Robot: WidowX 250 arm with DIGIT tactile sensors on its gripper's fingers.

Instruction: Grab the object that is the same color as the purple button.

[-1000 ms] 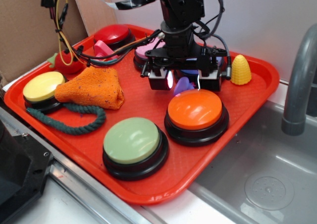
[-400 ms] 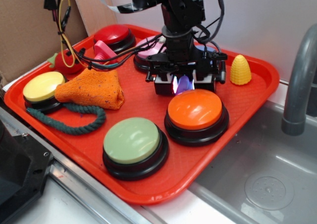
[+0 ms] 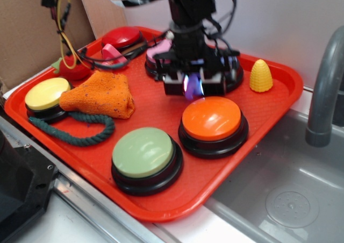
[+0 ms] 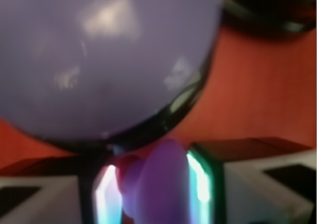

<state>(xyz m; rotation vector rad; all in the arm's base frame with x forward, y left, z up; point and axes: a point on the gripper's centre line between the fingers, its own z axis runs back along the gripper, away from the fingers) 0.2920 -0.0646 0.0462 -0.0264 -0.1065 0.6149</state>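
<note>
The object, a small glossy purple toy [image 3: 192, 87], sits on the red tray [image 3: 271, 111] between my gripper's [image 3: 192, 90] two fingers, just behind the orange button [image 3: 212, 119]. In the wrist view the toy [image 4: 166, 182] fills the gap between the lit pads [image 4: 199, 184] of the gripper [image 4: 154, 194], which is shut on it. The purple button [image 4: 99, 60], with its blue-violet dome and black base, looms just beyond the toy. In the exterior view only the edge of that button [image 3: 235, 73] shows behind the gripper.
Also on the tray are a green button [image 3: 142, 152], a yellow button [image 3: 47, 94], a red button [image 3: 122, 37], a pink button [image 3: 158, 54], an orange cloth [image 3: 102, 95], a green rope [image 3: 80, 131] and a yellow corn toy [image 3: 260, 75]. To the right are a sink [image 3: 290, 194] and a faucet [image 3: 325, 92].
The fingers stood wide apart around the purple toy a second ago and have closed in on it. The gripper has shifted slightly left and back.
</note>
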